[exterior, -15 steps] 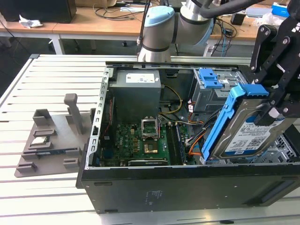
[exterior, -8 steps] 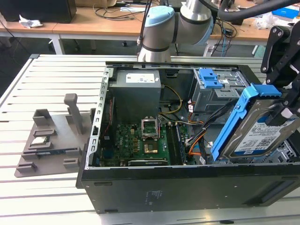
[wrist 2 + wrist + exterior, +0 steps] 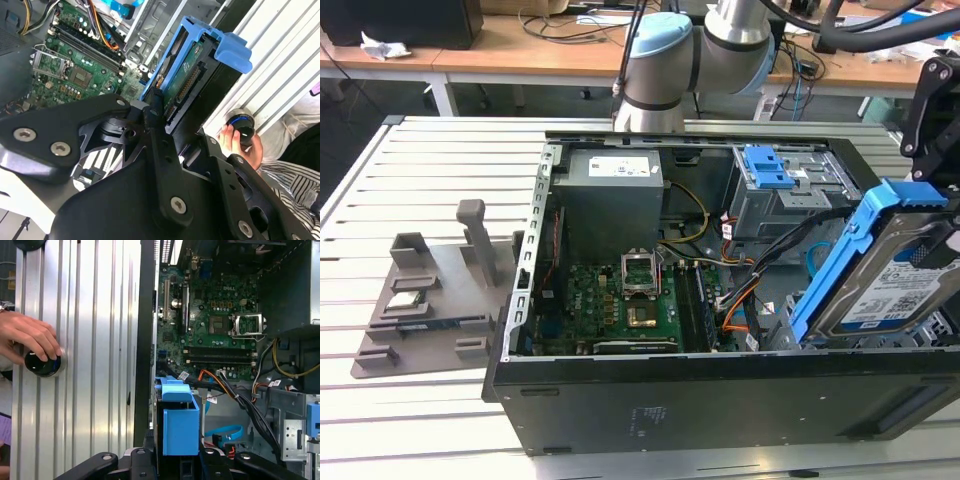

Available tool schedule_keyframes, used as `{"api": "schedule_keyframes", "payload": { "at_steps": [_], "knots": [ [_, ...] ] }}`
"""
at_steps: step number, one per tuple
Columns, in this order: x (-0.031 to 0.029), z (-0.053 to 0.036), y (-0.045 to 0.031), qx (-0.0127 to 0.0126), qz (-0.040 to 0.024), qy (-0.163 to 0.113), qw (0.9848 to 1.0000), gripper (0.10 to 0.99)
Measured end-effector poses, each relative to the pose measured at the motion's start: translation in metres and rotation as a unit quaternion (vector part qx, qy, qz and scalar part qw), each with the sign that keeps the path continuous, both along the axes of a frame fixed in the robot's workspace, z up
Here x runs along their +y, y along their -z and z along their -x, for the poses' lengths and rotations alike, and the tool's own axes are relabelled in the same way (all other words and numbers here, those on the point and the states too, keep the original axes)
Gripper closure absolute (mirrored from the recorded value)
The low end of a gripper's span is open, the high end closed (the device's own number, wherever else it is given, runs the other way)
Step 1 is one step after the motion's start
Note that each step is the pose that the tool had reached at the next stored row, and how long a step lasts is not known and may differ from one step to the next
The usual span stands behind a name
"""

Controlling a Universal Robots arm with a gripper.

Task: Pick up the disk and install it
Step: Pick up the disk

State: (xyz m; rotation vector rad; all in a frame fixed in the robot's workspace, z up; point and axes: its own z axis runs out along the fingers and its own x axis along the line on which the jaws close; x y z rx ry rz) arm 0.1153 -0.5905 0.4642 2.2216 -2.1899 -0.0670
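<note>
The claw [image 3: 162,107] is shut tight on the disk [image 3: 890,285], gripping it by its blue frame [image 3: 840,255]. The disk hangs tilted in the air over the right end of the open computer case [image 3: 720,395], as the exterior view shows it. It is above the near right corner, not yet in any slot. The grey cage [image 3: 790,190] with its blue latch [image 3: 767,167] sits farther back in the case, well apart from the disk.

What could go wrong? The disk is tilted, so a corner might bump the case wall or the cage edge and get stuck. Loose cables [image 3: 735,305], orange and black, lie between the green board [image 3: 630,305] and the disk. They might get caught or squashed under it. The claw holds only the plastic frame, so a hard bump might twist the disk in the grip.

The exterior view shows the disk's label side and the whole case, and a grey stand [image 3: 435,300] on the table [image 3: 410,430] to the left. In the second wrist view you see the disk's edge with its plug [image 3: 187,87]. In both wrist views a person's hand [image 3: 27,337] rests on a black knob [image 3: 42,365] on the table, just beside the case.
</note>
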Motion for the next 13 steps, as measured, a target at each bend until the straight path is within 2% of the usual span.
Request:
{"api": "schedule_keyframes", "payload": {
  "at_steps": [8,9,11,13],
  "knots": [
    [0.0036,-0.015,0.0009,0.0,0.0002,0.0,1.0,0.725],
    [0.0057,-0.017,0.0012,0.0,0.0002,0.0,1.0,0.725],
    [0.0146,-0.0219,0.002,0.0,0.0003,0.0,1.0,0.725],
    [0.0199,-0.0249,0.0025,0.0,0.0007,0.0,1.0,0.725]
  ]
}}
